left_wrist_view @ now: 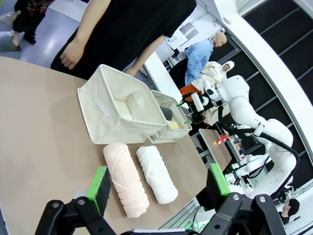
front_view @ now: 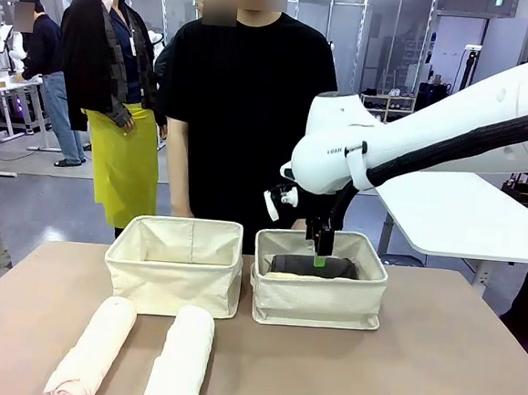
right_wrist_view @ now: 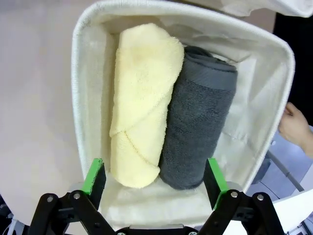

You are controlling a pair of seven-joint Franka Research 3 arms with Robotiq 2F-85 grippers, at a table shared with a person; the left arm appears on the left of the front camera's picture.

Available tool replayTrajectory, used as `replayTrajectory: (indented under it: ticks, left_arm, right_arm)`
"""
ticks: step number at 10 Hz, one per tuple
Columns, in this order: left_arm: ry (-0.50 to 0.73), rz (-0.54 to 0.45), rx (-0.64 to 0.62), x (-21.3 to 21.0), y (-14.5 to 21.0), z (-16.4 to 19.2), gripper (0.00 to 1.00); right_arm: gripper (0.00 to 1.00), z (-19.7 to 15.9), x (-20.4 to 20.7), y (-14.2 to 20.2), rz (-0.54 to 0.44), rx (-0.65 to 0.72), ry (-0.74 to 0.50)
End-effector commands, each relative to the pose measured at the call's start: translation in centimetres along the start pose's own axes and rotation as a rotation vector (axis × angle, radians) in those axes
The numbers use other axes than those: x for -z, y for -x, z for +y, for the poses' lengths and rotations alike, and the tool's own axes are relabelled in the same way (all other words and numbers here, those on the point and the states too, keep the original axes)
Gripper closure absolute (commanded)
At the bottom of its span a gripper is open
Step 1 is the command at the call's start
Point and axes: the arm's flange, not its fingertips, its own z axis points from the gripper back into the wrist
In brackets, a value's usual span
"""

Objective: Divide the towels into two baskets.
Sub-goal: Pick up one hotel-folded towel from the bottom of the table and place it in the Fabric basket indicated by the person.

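Observation:
Two cream canvas baskets stand side by side at mid-table. The left basket (front_view: 173,268) holds nothing that I can see. Inside the right basket (front_view: 318,298) a pale yellow towel (right_wrist_view: 142,100) and a dark grey towel (right_wrist_view: 198,125) lie side by side. My right gripper (front_view: 319,253) hangs open just above them, nothing between its fingers. A pale pink towel (front_view: 94,347) and a white towel (front_view: 181,357) lie rolled on the table in front of the left basket. My left gripper (left_wrist_view: 159,185) is open, raised above the table's near side, with both rolls ahead of it.
A person in a black shirt (front_view: 245,95) stands behind the baskets, arms hanging down; one hand (right_wrist_view: 296,125) shows beside the right basket. The brown table (front_view: 433,376) has free room at the front right. More people stand farther back on the left.

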Motion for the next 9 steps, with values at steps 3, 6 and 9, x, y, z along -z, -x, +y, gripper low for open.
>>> replayTrajectory:
  ticks: [3, 6, 9]
  left_arm:
    - [0.01, -0.005, 0.007, -0.2, 0.0, -0.2, 0.0]
    - [0.01, -0.005, 0.007, -0.2, 0.0, -0.2, 0.0]
    - [0.01, -0.005, 0.007, -0.2, 0.0, -0.2, 0.0]
  right_arm:
    - [0.0, 7.8, -8.5, 7.5, -0.215, 0.235, -0.079]
    - [0.0, 13.7, -8.7, 19.1, -0.512, 0.63, -0.225]
    - [0.0, 20.4, -5.1, 31.6, -0.806, 0.958, -0.434]
